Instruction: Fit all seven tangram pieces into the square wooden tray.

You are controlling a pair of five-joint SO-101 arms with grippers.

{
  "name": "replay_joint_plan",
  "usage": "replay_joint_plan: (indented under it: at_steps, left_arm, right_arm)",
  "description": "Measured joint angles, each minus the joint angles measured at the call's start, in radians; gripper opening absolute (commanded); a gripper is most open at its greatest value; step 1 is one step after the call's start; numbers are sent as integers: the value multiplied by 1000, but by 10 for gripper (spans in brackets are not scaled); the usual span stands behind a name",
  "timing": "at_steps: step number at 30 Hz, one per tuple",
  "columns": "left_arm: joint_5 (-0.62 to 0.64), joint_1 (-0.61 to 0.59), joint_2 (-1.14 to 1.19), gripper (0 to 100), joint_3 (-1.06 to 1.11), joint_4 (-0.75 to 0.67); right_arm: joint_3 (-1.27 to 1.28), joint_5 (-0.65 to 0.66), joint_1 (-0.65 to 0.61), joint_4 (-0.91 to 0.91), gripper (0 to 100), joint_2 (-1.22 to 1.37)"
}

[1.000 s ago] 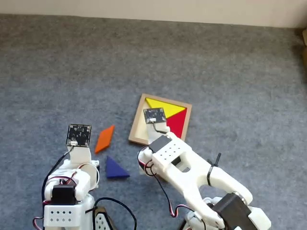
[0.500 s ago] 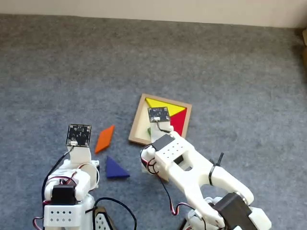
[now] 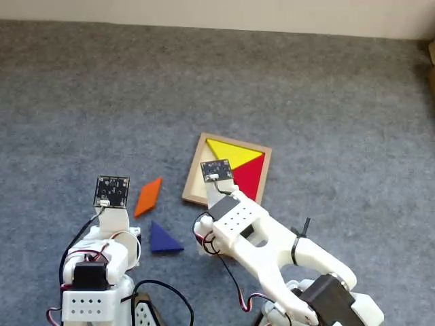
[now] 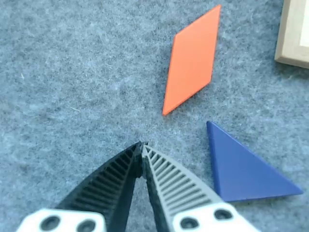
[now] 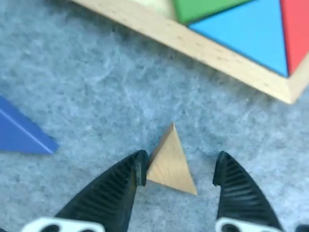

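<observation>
Our right gripper (image 5: 181,169) hung released astride the tan triangle (image 5: 170,166) outside the wooden tray (image 5: 227,63), seemingly poised to pinch it; our left gripper (image 4: 141,154) sat clenched, empty.

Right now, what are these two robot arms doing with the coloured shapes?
The right pincer is open around a small tan triangle on the carpet beside the wooden tray, which holds a yellow triangle, red triangle, green piece and light blue piece. The left pincer is shut near an orange slanted piece and a dark blue triangle.

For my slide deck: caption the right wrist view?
Open right gripper straddling a small wooden triangle on grey carpet beside the tray.
</observation>
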Motion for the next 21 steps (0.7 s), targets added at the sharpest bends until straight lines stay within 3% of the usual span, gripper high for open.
replay_joint_plan:
  at_steps: [21]
  left_arm:
    - [0,0,0,7,0,0]
  right_arm:
    - [58,97,-63,0,211,-3]
